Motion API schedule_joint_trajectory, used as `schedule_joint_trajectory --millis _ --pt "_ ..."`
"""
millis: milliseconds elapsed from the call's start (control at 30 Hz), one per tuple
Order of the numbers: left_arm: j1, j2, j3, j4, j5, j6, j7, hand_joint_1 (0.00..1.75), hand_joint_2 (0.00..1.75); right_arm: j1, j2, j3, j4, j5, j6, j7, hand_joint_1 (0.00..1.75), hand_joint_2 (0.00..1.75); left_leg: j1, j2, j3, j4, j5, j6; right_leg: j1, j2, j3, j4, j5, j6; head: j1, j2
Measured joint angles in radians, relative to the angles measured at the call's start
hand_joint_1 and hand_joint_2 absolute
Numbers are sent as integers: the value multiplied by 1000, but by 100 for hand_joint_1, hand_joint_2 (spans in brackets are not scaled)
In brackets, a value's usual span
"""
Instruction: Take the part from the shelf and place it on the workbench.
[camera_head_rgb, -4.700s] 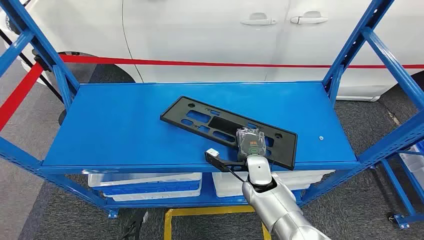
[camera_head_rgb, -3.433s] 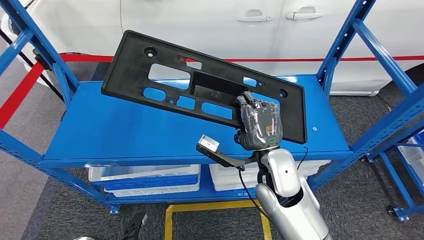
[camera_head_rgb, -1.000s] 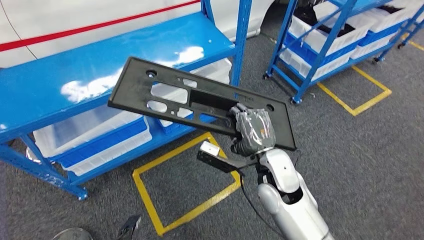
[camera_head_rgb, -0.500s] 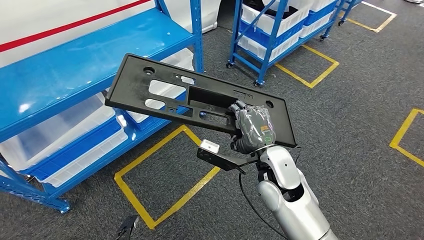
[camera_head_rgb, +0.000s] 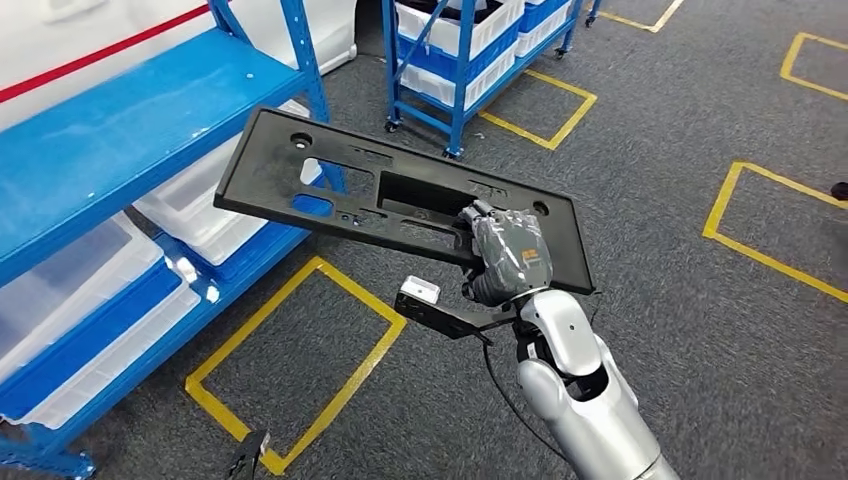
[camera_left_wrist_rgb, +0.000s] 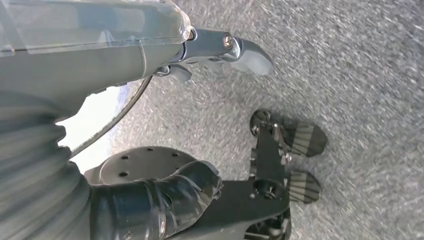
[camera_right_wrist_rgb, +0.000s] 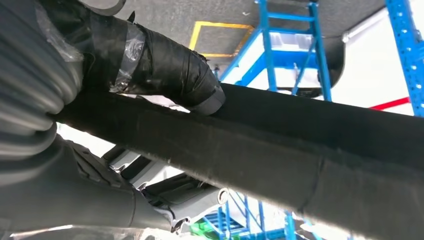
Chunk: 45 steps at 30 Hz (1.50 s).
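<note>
Grey carpeted floor marked with yellow taped squares lies under everything, and above it the part, a long flat black plastic panel with cut-out windows and holes, hangs in the air, clear of any shelf. It tilts slightly, its far end toward the blue shelf and its near end toward the robot. The right hand grasps that near end from below and behind, dark fingers wrapped over the panel's edge, thumb side underneath; the bulk of the part stretches away from the hand to the left and up. A small black bracket with a white block juts from the wrist just below the part. The left hand hangs beside the robot's body over the carpet, and it grips nothing. White and blue bins sit on the shelf's lower level, and a second blue rack with bins stands farther back.
</note>
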Motion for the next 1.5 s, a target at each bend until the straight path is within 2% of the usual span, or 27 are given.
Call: schedule_joint_trajectory --millis 33,100,167,200,233,267,300,400,467,533,600,667,733,767,800,833,900,967,1033,1100,1200,1267,1300,1367,1400,1433,1500 --pt "-1 0 2 0 -4 0 -1 0 175 0 -2 0 0 -1 1 0 175 175 2 11 2 -9 3 3 -1 1 -3 0 1 6 -1 0" --pt "-3 -1 3 0 -21 3 -2 0 175 -2 -6 0 -1 -2 3 1 175 175 7 32 8 -27 12 12 2 -33 -19 27 -18 17 2 0" --pt "-3 -1 3 0 -40 8 5 0 175 -6 -8 0 -1 -2 6 1 175 175 7 54 9 -35 17 19 -1 -80 -71 132 -74 27 7 0" --pt "-2 -1 3 0 -47 9 10 0 175 -7 -9 0 -1 -3 8 1 175 175 6 66 9 -35 17 20 -6 -89 -104 197 -101 32 7 0" --pt "-2 0 3 0 -53 8 13 0 175 -8 -10 0 0 -3 10 1 175 175 6 78 8 -35 16 21 -12 -93 -132 250 -117 37 8 0" --pt "-2 0 3 0 -57 7 14 0 175 -8 -11 0 1 -3 13 1 175 175 5 90 8 -34 15 20 -18 -95 -141 267 -112 42 8 0" --pt "-3 0 3 0 -60 6 15 0 175 -8 -12 0 1 -4 15 1 175 175 6 101 8 -32 14 18 -22 -99 -132 245 -89 45 8 0" --pt "-5 0 3 0 -72 3 15 0 175 -16 -12 0 0 -5 17 1 175 175 4 129 11 -24 4 4 -22 -151 -36 54 -1 45 8 0" --pt "-6 0 2 0 -79 6 15 0 175 -21 -12 0 -1 -6 17 2 175 175 -1 144 11 -21 0 -8 -10 -171 -15 0 8 35 7 0" --pt "-7 0 2 0 -85 9 16 0 175 -22 -15 0 -2 -6 18 4 175 175 1 159 12 -21 -3 -20 -7 -150 -20 -4 12 21 5 0" --pt "-8 0 2 -1 -88 11 17 0 175 -24 -18 0 -3 -6 18 6 175 175 7 134 3 4 -27 -29 -10 -130 -19 -11 19 5 5 0" --pt "-7 1 2 -1 -90 13 17 0 175 -25 -18 0 -5 -6 18 6 175 175 9 83 -40 105 -87 -31 -11 -111 -19 -16 23 -8 4 0" --pt "-4 2 2 -1 -96 15 23 0 175 -24 -18 0 -4 -6 19 6 175 175 8 62 -105 239 -139 -31 -8 -87 -20 -13 24 -12 3 0" --pt "-3 2 2 -1 -100 17 27 0 175 -23 -18 0 -3 -6 20 6 175 175 8 60 -124 273 -141 -30 -6 -73 -21 -11 24 -13 3 0" --pt "-2 2 2 -1 -103 18 30 0 175 -22 -19 0 -2 -6 21 6 175 175 8 58 -125 267 -122 -29 -5 -58 -22 -8 24 -13 3 0" --pt "-2 2 1 -1 -107 18 34 0 175 -22 -19 0 -2 -6 21 6 175 175 8 53 -106 218 -86 -27 -5 -43 -22 -5 23 -12 3 0" --pt "-2 3 1 -1 -112 19 40 0 175 -25 -19 0 -2 -6 21 6 175 175 11 15 -48 81 -21 -21 -6 -16 -26 5 21 -6 3 0" --pt "-2 3 0 -1 -117 21 48 0 175 -28 -18 0 -2 -6 21 6 175 175 12 -17 -19 14 -5 -17 -8 6 -38 13 22 5 4 0" --pt "-3 3 0 -2 -121 24 54 0 175 -28 -19 0 -1 -6 21 6 175 175 11 -7 -17 8 -4 -10 -11 27 -48 11 30 19 4 0" --pt "-4 3 1 -2 -123 25 57 0 175 -28 -23 0 0 -6 21 5 175 175 12 17 -13 -3 5 4 -9 -2 -58 27 19 29 6 0" --pt "-3 3 1 -2 -123 26 57 0 175 -31 -26 0 1 -7 21 5 175 175 8 53 -11 -11 10 19 -10 -83 -126 173 -62 38 13 0" --pt "-2 4 1 -2 -123 26 58 0 175 -29 -27 0 3 -7 21 5 175 175 5 80 -12 -9 8 20 -16 -94 -172 269 -93 43 13 0" --pt "-2 4 1 -2 -123 26 58 0 175 -28 -27 0 4 -7 21 5 175 175 4 93 -12 -9 7 20 -18 -97 -172 269 -83 44 13 0" --pt "-3 4 1 -2 -125 26 60 0 175 -29 -28 0 6 -7 21 5 175 175 4 116 -8 -7 2 16 -18 -116 -114 163 -23 43 13 0" --pt "-4 4 1 -2 -126 26 62 0 175 -31 -28 0 7 -7 21 5 175 175 3 125 -6 -7 -1 12 -12 -140 -77 97 -1 39 13 0" --pt "-4 4 1 -2 -129 26 65 0 175 -34 -28 0 7 -7 21 5 175 175 1 134 -4 -7 -3 8 -6 -158 -49 43 14 34 13 0" --pt "-4 4 1 -2 -135 26 69 0 175 -39 -28 1 7 -8 21 4 175 175 -3 151 0 -8 -7 -2 7 -172 -33 5 16 25 13 0"
